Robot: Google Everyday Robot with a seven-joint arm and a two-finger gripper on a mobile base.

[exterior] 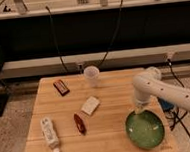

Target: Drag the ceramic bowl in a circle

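The ceramic bowl (146,131), wide, shallow and glossy green, sits near the front right corner of the wooden table (110,96). My white arm comes in from the right and bends down over the bowl. The gripper (140,111) points straight down at the bowl's far rim and is shut on that rim. The arm's wrist hides the exact spot of contact.
A translucent white cup (92,74) stands at the table's back middle. A dark bar (61,87), a white packet (90,105), a red-brown item (79,123) and a white bottle (50,134) lie on the left half. Black cables hang behind the table.
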